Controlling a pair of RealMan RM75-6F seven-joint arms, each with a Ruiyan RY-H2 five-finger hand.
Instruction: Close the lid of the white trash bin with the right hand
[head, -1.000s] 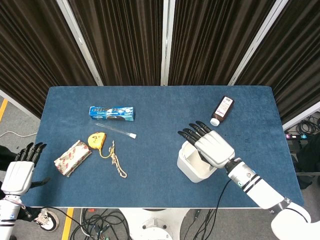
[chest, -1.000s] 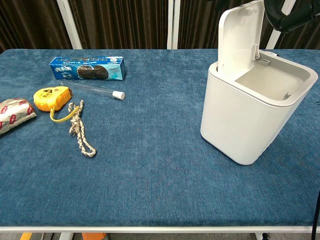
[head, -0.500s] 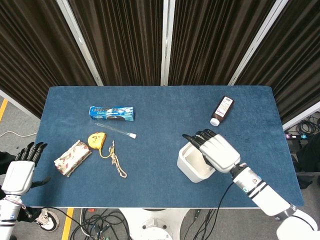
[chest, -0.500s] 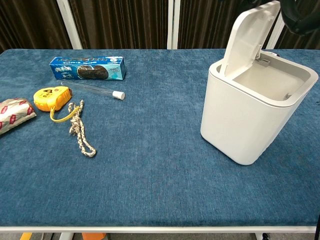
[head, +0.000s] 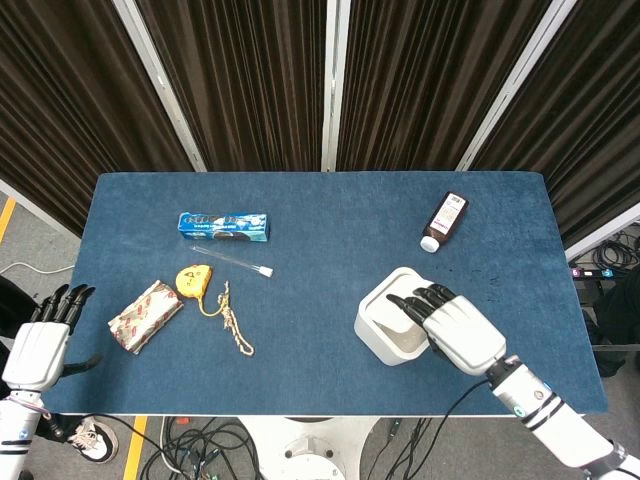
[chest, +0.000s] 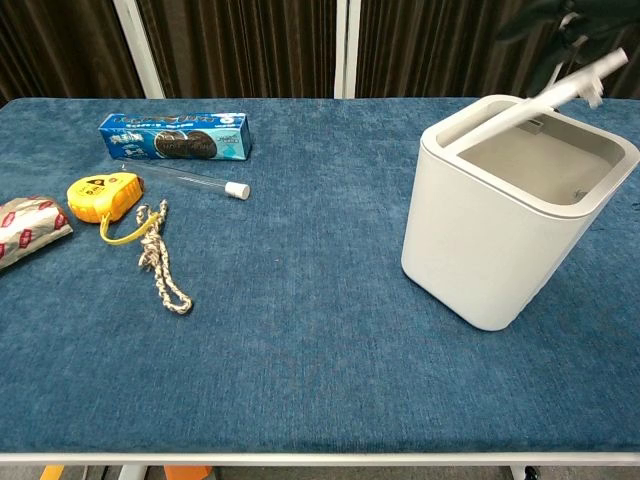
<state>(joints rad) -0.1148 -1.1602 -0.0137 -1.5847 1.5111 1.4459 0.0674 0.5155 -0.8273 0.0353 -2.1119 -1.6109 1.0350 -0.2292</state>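
Observation:
The white trash bin stands on the blue table near its front right. In the chest view the bin shows its lid tilted low over the opening, hinged at the far left side and still raised at the right. My right hand lies flat over the bin's top, and its dark fingers press on the lid from above. It holds nothing. My left hand hangs off the table's front left corner with fingers spread and empty.
A brown bottle lies behind the bin. On the left half lie a blue cookie pack, a clear tube, a yellow tape measure, a knotted rope and a wrapped packet.
My right hand has drawn back toward the front edge and come down, swinging the lid from nearly upright to almost flat over the bin. The left hand has stayed put.

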